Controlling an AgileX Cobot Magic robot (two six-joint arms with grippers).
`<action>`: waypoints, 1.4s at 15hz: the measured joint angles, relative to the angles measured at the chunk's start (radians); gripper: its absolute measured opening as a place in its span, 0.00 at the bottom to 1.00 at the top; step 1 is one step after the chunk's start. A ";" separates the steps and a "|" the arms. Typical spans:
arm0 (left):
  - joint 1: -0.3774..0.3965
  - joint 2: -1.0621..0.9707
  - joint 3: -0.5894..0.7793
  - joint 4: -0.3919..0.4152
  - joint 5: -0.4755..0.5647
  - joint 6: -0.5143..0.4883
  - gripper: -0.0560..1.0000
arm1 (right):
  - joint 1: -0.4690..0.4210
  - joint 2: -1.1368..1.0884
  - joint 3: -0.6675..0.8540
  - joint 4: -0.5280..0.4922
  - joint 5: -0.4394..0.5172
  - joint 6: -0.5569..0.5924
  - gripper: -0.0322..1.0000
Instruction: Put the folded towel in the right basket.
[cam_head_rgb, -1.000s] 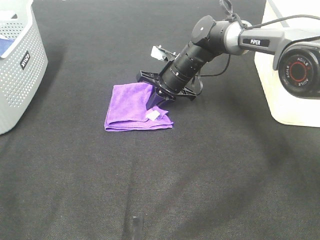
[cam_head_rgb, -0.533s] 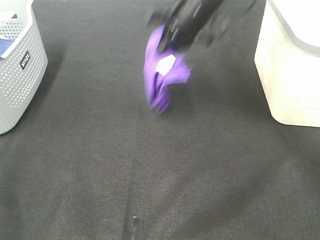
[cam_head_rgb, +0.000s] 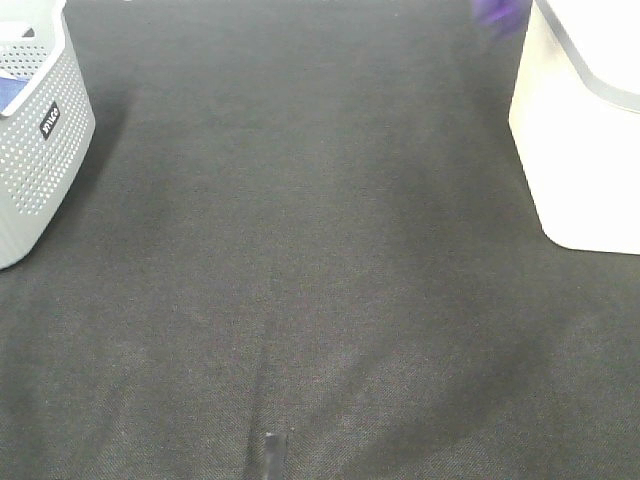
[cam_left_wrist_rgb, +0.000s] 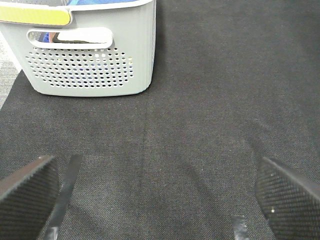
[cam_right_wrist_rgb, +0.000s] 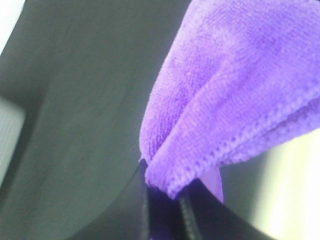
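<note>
Starting at the far left, a grey perforated plastic basket (cam_head_rgb: 45, 160) stands on a black fabric mat (cam_head_rgb: 300, 250). It sits straight ahead of the left gripper (cam_left_wrist_rgb: 157, 192) with something blue inside it. That gripper hovers well above the mat with its two black fingers spread wide apart and nothing between them. It has no part in this step.

Across the middle, the mat is bare.

Toward the right, the right gripper (cam_right_wrist_rgb: 167, 207) is pinched tight on a purple microfibre towel (cam_right_wrist_rgb: 235, 90). A bunched fold bulges out just past the jaws, with a stitched hem along it. From the high camera only a scrap of purple shows at the top edge, and the arm itself is out of that view. The towel is in the air, off the mat.

At the far right stands a white plastic basket (cam_head_rgb: 585, 150), the target. It is just beside the gripper's load. The purple scrap appears to hang close outside the basket's near wall, not yet over the opening, though the basket's inside is not visible.

The step in hand looks like the carry. To do it well, the clamp should hold until the whole towel is past the rim. The hanging fold needs lifting clear of the wall so it does not catch. Releasing only once it is well over the opening, and lowered a little, should let the folds drop together.
</note>
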 joint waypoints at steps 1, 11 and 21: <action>0.000 0.000 0.000 0.000 0.000 0.000 0.99 | -0.058 -0.005 -0.021 -0.004 0.004 -0.010 0.12; 0.000 0.000 0.000 0.000 0.000 0.000 0.99 | -0.277 0.143 -0.029 -0.169 0.075 -0.061 0.49; 0.000 0.000 0.000 -0.001 0.000 0.000 0.99 | -0.172 0.072 -0.029 -0.248 0.112 -0.054 0.98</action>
